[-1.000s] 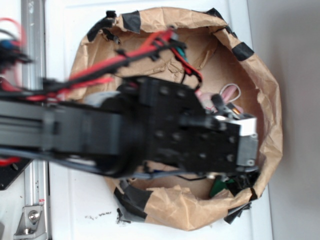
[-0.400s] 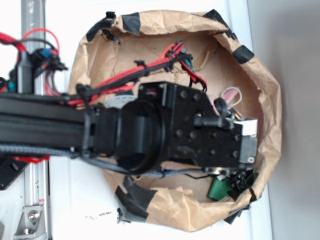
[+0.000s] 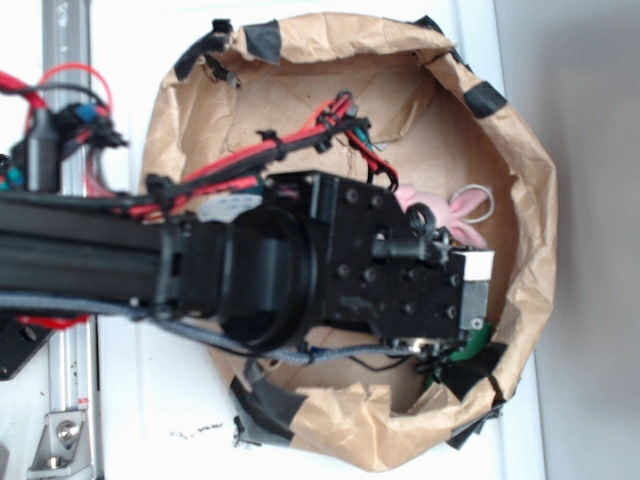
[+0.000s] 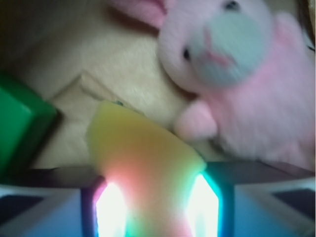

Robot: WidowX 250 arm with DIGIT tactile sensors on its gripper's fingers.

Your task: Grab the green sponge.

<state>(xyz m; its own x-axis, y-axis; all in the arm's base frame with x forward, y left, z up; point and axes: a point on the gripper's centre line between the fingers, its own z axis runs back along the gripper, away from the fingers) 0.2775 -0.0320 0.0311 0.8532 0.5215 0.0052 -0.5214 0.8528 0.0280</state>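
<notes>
Paper-lined bin (image 3: 530, 180) holding pink plush (image 4: 237, 74), green sponge (image 4: 19, 123), claw (image 4: 155, 207) gripping yellow sponge (image 4: 143, 158)

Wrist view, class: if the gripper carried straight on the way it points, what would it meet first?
Most likely the yellow wedge-shaped sponge, already between the fingers; the green block lies off-line, though depth is unclear.

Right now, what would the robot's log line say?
gripper: astride yellow sponge, grip unclear | green sponge: off to the side, not grabbed | pink plush: nearby
</notes>
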